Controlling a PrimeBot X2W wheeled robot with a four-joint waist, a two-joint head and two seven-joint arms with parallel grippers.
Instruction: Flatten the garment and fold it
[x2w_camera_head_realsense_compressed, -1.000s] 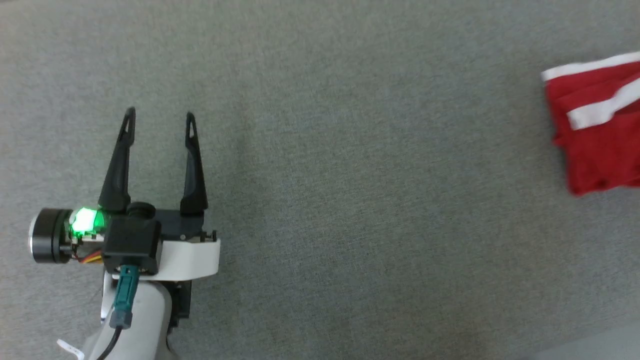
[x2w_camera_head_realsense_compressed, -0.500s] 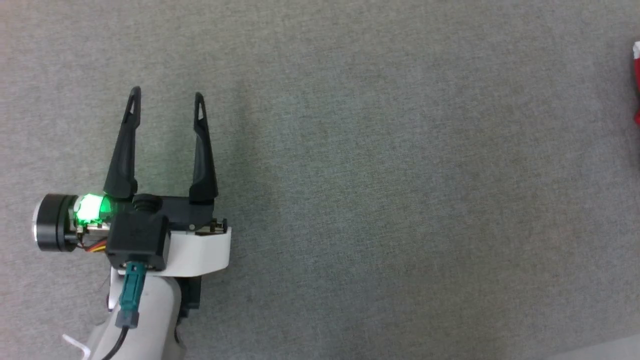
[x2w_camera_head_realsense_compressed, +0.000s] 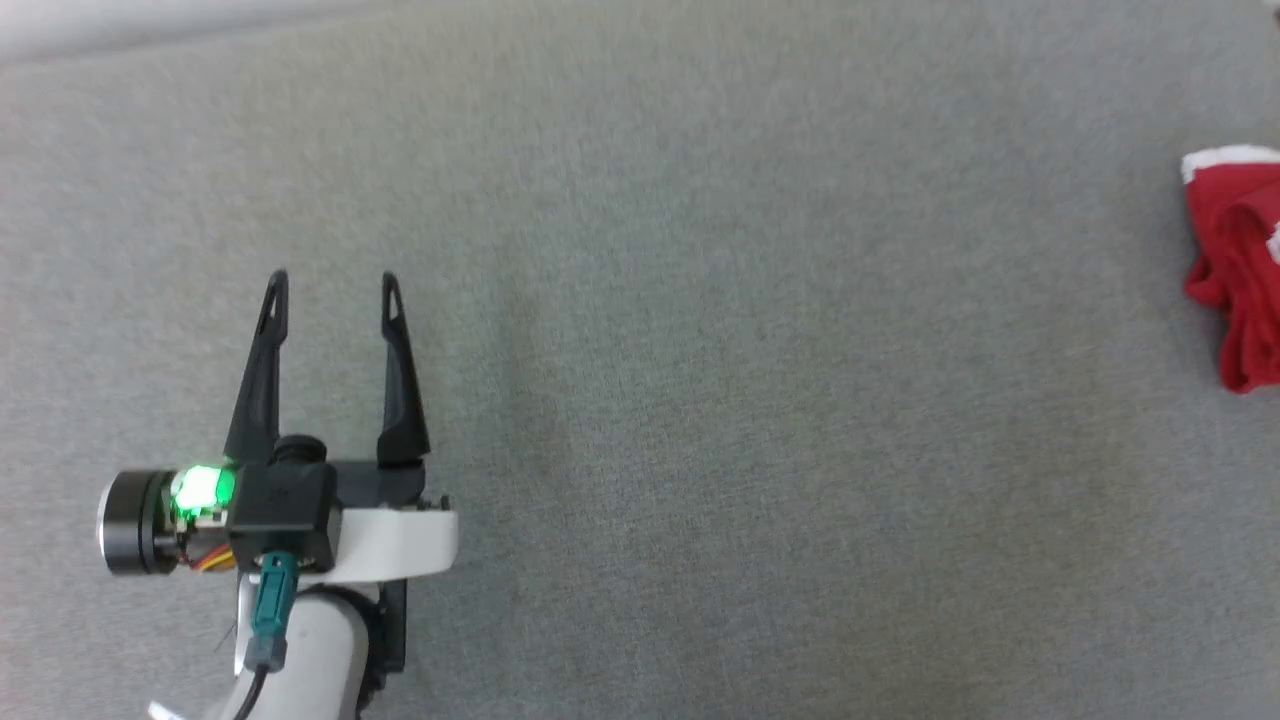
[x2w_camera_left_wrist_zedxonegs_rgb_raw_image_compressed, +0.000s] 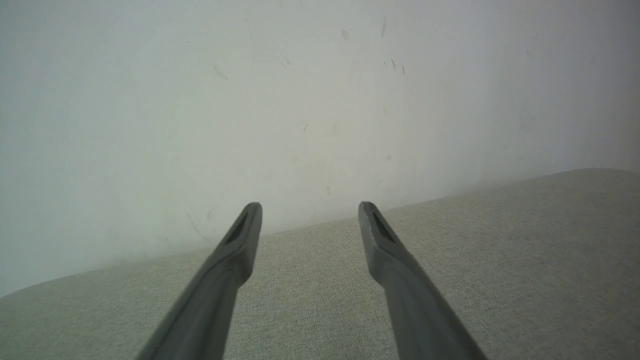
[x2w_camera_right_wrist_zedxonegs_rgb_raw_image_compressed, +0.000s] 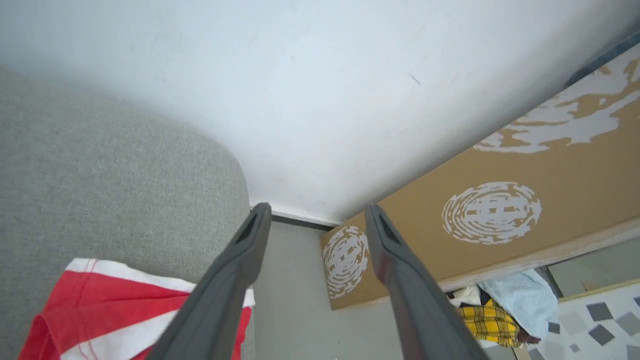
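The left gripper (x2w_camera_head_realsense_compressed: 332, 285) is held level, its two long dark fingers (x2w_camera_head_realsense_compressed: 262, 370) spread apart and leaning slightly inward toward the tips. Behind the jaws sits a pale forearm (x2w_camera_head_realsense_compressed: 320, 660), and a green light (x2w_camera_head_realsense_compressed: 200, 488) glows on the wrist just left of the finger bases. The right gripper (x2w_camera_right_wrist_zedxonegs_rgb_raw_image_compressed: 317, 210) also has its fingers parted, with a wide gap between the tips.

Here's the garment (x2w_camera_head_realsense_compressed: 1240, 270), bright red with white bands, lying rumpled and bunched, not flat, at the far right of the grey cloth-covered counter (x2w_camera_head_realsense_compressed: 700, 400). It sits close to the counter's rounded corner, white-trimmed edge (x2w_camera_right_wrist_zedxonegs_rgb_raw_image_compressed: 125, 272) toward it.
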